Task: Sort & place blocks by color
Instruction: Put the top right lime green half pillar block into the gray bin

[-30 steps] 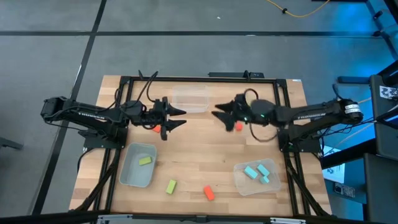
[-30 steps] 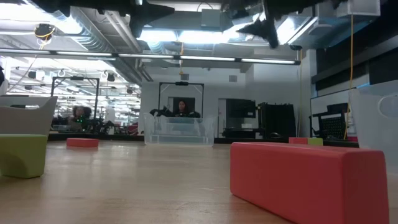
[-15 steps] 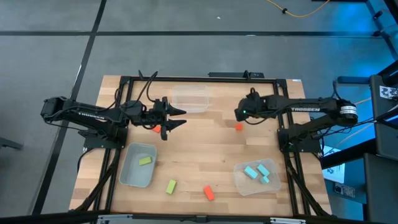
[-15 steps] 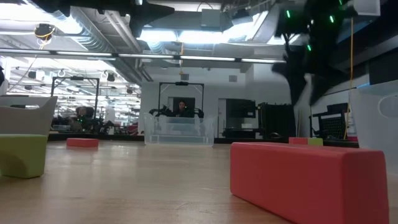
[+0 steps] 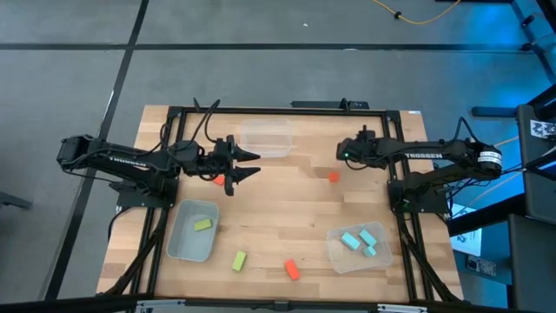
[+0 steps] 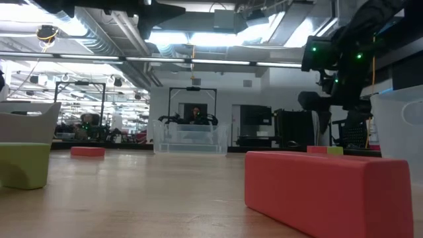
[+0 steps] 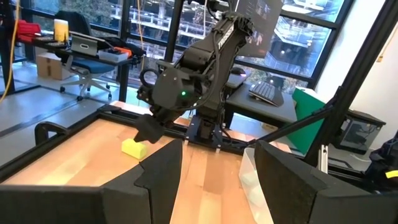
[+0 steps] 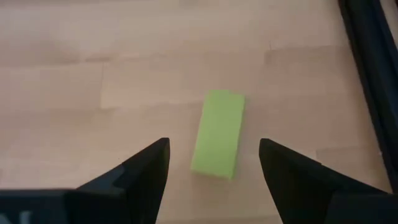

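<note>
Wooden table [image 5: 287,209], back right: green block [image 8: 217,132] lies under my right gripper [image 8: 211,163], fingers spread wide, long axis seemingly running between them. Left gripper [image 5: 248,163] waits open, farther off.

Robotics lab: desks [image 7: 93,53], exposed ceiling ducts [image 6: 106,30].

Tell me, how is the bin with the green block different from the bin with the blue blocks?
The left bin holds one green block; the right bin holds three blue blocks. The left bin looks grey and sits on the left arm's side; the right bin looks clearer and sits on the right arm's side. Both rest on the table, and each holds only one colour.
</note>
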`<state>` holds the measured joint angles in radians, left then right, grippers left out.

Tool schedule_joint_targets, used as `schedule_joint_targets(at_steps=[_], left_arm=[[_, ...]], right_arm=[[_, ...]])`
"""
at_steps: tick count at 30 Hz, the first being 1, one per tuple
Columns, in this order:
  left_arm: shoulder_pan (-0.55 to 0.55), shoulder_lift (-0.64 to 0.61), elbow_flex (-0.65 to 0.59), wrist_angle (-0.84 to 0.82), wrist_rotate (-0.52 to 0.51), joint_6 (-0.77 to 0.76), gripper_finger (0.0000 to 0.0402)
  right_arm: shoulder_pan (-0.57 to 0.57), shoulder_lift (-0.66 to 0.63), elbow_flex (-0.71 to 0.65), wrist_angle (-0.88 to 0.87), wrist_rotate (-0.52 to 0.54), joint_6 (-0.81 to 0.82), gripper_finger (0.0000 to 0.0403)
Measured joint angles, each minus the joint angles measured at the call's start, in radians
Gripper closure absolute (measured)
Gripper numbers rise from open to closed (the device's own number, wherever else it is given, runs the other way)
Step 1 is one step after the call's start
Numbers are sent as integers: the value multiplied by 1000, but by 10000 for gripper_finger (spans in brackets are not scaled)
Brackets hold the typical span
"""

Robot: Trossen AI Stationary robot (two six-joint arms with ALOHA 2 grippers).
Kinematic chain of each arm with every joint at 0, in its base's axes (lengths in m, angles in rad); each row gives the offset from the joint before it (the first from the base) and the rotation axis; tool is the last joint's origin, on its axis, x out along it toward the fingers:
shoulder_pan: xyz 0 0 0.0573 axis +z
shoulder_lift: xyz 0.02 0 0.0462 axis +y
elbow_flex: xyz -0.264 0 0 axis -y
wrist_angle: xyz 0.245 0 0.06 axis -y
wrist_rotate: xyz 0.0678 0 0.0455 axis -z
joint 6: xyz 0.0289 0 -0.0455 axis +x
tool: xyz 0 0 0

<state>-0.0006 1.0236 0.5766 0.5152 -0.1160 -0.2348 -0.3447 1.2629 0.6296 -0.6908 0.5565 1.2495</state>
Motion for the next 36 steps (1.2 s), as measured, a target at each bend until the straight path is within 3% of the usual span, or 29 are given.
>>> schedule_joint_targets(at_steps=[19, 36], left_arm=[[0, 0, 0, 2, -14, 1, 207], [0, 0, 0, 2, -25, 1, 207]], right_arm=[[-48, 155, 0, 89, 51, 56, 151], [-48, 237, 0, 98, -17, 107, 151]])
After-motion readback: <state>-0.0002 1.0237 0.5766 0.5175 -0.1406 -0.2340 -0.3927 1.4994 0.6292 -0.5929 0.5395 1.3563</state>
